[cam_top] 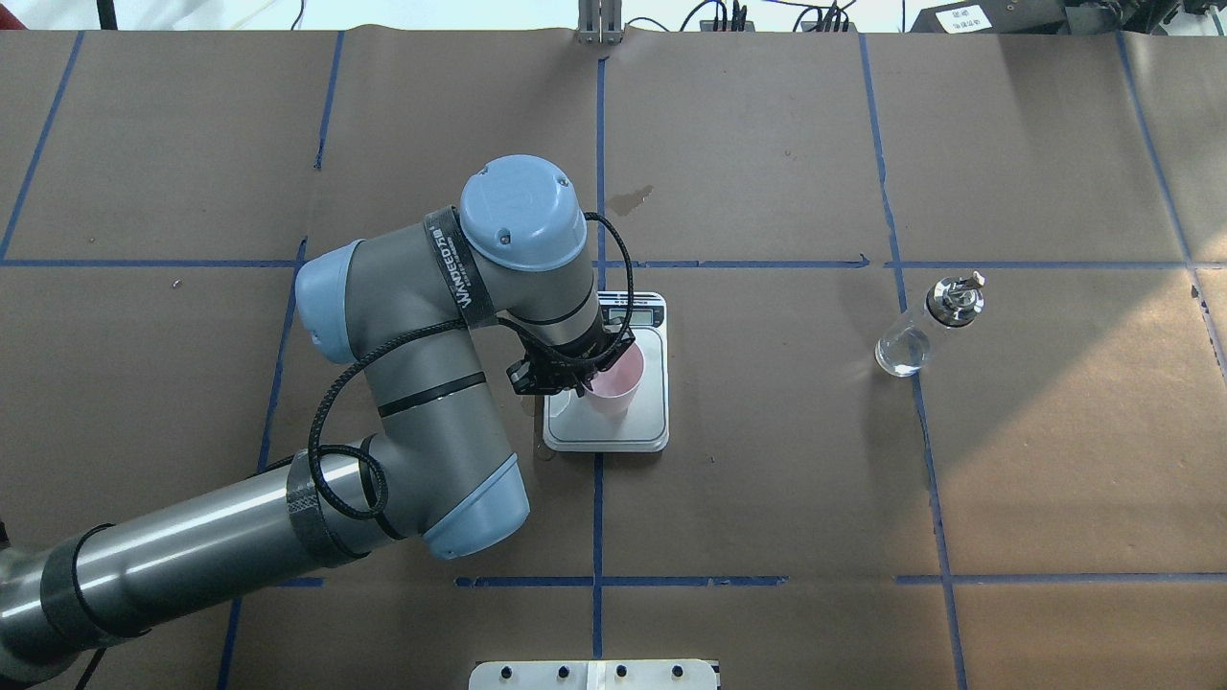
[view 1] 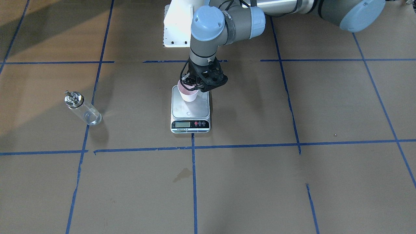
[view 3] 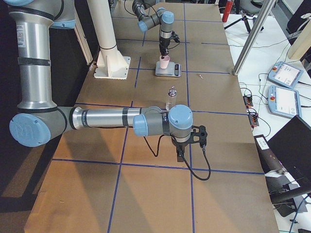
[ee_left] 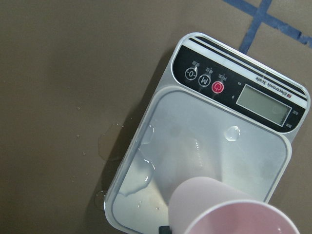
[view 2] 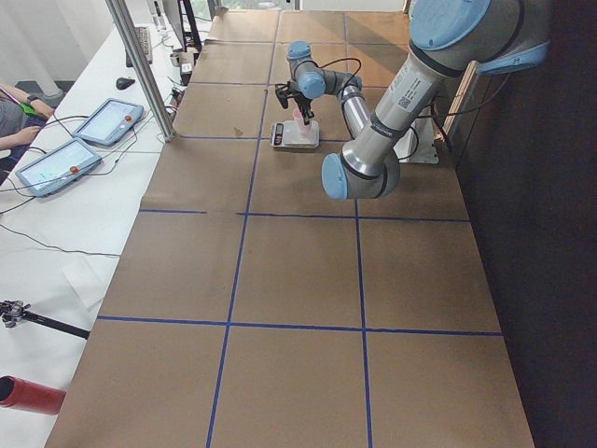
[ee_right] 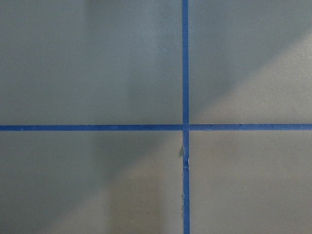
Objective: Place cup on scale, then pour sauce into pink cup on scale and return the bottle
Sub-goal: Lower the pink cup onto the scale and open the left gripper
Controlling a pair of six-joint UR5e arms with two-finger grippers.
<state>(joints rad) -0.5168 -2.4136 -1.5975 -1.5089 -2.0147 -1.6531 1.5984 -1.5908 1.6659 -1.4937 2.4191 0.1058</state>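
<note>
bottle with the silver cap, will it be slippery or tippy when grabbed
The bottle looks like smooth clear glass, so probably slick and breakable. It stands upright, tall for its base, with a metal cap, so a sideways nudge may tip it. Lying down, it would likely roll.

You get even, fairly bright light on the brown paper-covered table [cam_top: 767,460] in the overhead view, with a warmer sunlit patch at its right around the clear glass bottle with the silver cap [cam_top: 925,328]. From the front, a broad diagonal shadow darkens the top left corner. In the left wrist view the white scale's silver steel platform [ee_left: 195,156] shows soft glare, and the near pale pink plastic cup [ee_left: 214,204] is slightly blurred. Your right wrist view is dim and grey, crossed by slanting shadows.
</note>
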